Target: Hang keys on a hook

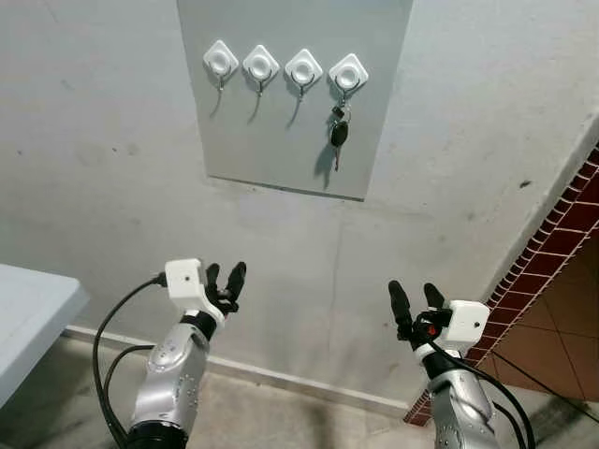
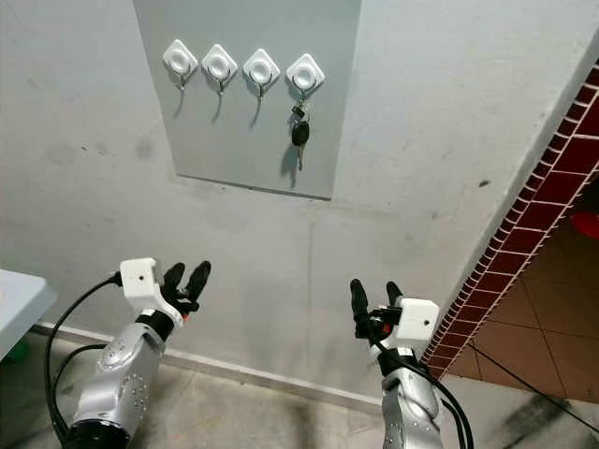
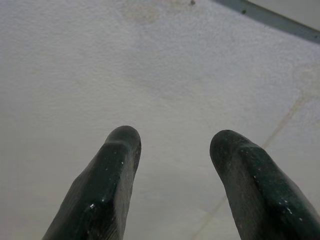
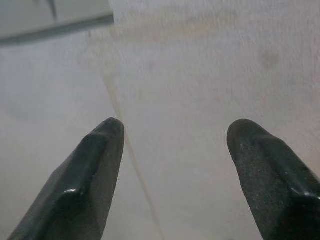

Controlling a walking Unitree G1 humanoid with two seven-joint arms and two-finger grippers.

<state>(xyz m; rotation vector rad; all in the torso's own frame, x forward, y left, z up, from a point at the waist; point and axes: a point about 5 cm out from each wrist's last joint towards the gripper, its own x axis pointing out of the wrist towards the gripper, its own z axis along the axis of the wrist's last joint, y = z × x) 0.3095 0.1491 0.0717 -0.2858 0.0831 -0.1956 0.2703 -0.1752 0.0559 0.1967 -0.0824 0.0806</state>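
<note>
Since the keys [image 1: 339, 131] already hang from the last hook [image 1: 347, 74] on the right of the grey board [image 1: 281, 140], both hands, left hand [image 1: 226, 281] and right hand [image 1: 416, 301], are spread wide and holding nothing. Best to pull back gently, well apart from the keys.

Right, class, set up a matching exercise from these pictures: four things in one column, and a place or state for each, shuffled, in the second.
Things:
1. keys
2. leftmost hook
3. left end effector
4. brick wall

Places or states:
A. bare, nothing hanging from it
B. at the right edge of the scene
C. hanging from the rightmost hook
D. open, holding nothing, low before the wall

Pairs: 1-C, 2-A, 3-D, 4-B
</note>
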